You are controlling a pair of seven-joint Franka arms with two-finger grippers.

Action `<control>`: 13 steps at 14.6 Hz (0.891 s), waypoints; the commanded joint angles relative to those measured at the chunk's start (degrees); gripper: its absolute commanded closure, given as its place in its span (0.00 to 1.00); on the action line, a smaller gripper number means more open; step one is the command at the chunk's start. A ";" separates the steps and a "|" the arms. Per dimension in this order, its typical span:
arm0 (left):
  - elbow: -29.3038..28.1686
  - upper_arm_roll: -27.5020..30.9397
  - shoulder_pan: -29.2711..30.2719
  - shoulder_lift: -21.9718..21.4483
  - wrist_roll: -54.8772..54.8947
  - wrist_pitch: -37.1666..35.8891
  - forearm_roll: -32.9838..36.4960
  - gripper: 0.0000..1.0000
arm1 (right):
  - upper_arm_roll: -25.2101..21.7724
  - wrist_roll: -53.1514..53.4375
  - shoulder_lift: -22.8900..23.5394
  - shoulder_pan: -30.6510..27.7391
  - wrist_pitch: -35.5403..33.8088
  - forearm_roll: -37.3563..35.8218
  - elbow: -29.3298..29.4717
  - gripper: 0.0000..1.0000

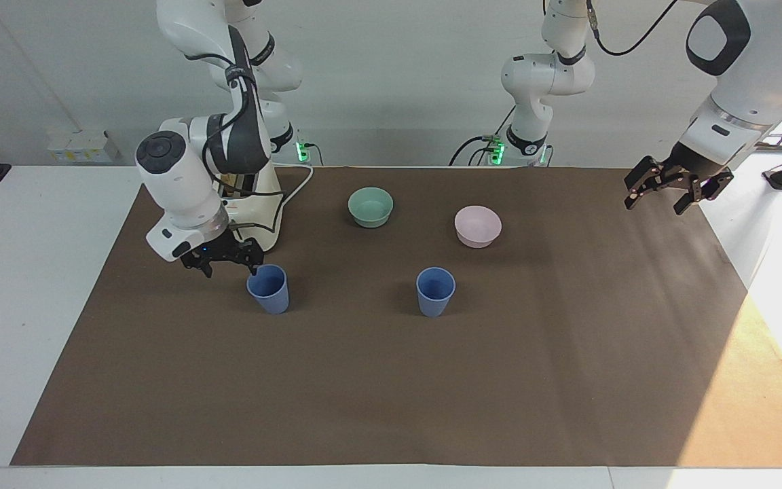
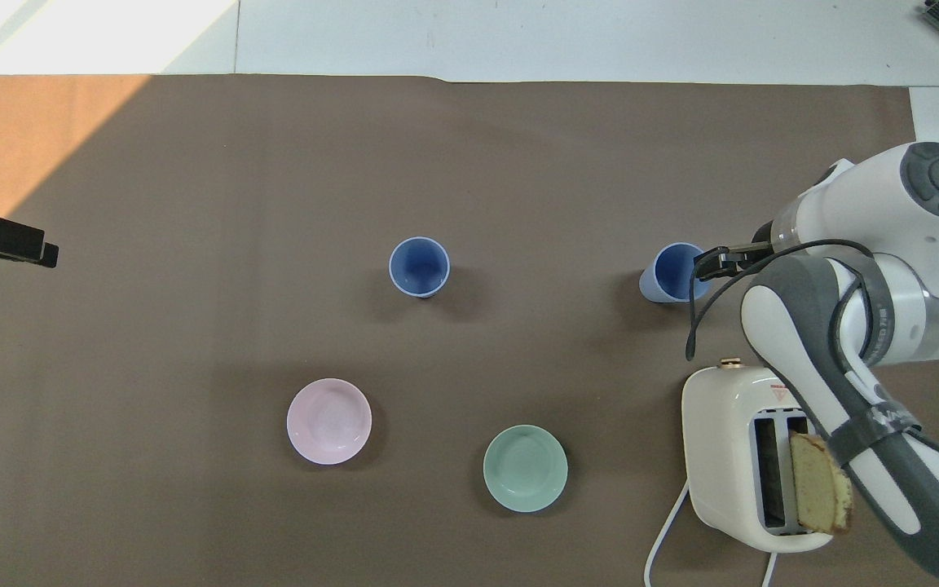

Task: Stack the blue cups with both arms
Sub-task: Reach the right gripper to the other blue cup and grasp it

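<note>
Both 2 blue cups (image 1: 269, 288) (image 1: 435, 291) stand empty; right gripper (image 1: 223, 260) spread beside 1, left gripper (image 1: 671, 188) spread, drawing back.

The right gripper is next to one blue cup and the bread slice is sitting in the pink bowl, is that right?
Not quite. The right gripper is beside a blue cup, but the bread slice stands in the toaster, as the overhead view shows. The pink bowl holds nothing.
</note>
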 commanded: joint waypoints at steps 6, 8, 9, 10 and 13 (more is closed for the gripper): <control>-0.66 -0.97 0.40 -1.19 0.58 -3.76 4.51 0.00 | 0.19 0.69 3.96 2.16 5.41 0.82 -1.80 0.67; -0.75 -1.06 0.92 -1.20 0.49 -2.89 4.34 0.00 | 0.19 0.00 4.14 2.79 5.24 0.73 -1.36 1.00; -0.83 -1.06 1.01 -1.20 0.58 -2.45 4.25 0.00 | 0.19 -0.10 4.14 2.97 4.89 0.73 -1.27 1.00; -0.84 -1.06 1.10 -1.20 0.67 -1.83 4.25 0.00 | 0.19 -0.10 4.05 3.40 4.54 0.73 -1.27 1.00; -0.84 -0.97 1.10 -1.11 0.67 -0.60 4.16 0.00 | 0.27 0.08 3.44 3.58 3.83 0.73 -0.83 1.00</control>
